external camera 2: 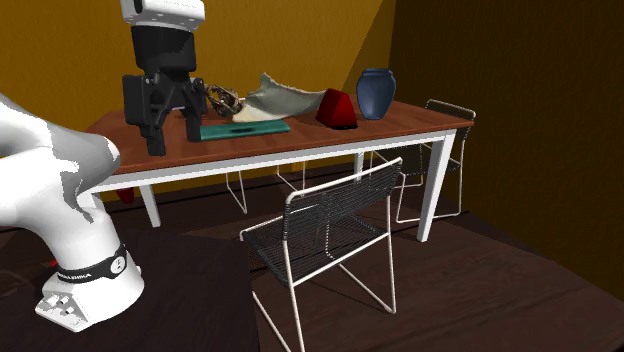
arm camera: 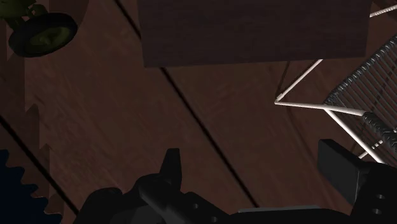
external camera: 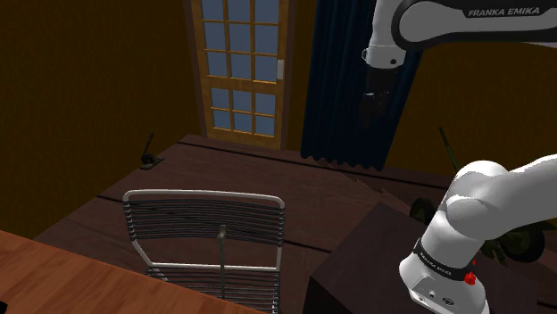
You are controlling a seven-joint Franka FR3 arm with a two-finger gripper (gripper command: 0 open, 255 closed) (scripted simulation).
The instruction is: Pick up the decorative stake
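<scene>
Tool: fingers apart, nothing between them. In the shoulder view the tool (external camera: pixel 377 111) hangs high in front of the curtain (external camera: pixel 335 80). In the second exterior view the tool (external camera 2: pixel 175 143) shows against the desk's near edge. In the wrist view the tool (arm camera: pixel 253 156) looks down on the floor.
Stake: taken to be the thin grey rod that stands upright at the wire chair. Dark green round parts lie low beyond the stand. The arm hides part of them. A green round piece (arm camera: pixel 39 32) shows on the floor near the stand's corner, well apart from the tool.
Arm: white arm (external camera: pixel 464 22), reaching in from the shoulder view's upper right.
Rod: a second, dark rod (external camera: pixel 147 152) leans from a small base on the floor by the wall, far from the tool.
Chair: wire chair (external camera: pixel 205 218) between stand and desk, below and to one side of the tool.
Desk: brown top (external camera 2: pixel 310 135) on white legs. It carries a teal tray (external camera 2: pixel 245 128), a red thing (external camera 2: pixel 338 108) and a blue vase (external camera 2: pixel 375 93).
Floor: dark planks (external camera: pixel 268 178).
Door: glazed door (external camera: pixel 239 67) in the far wall, just beside the curtain.
</scene>
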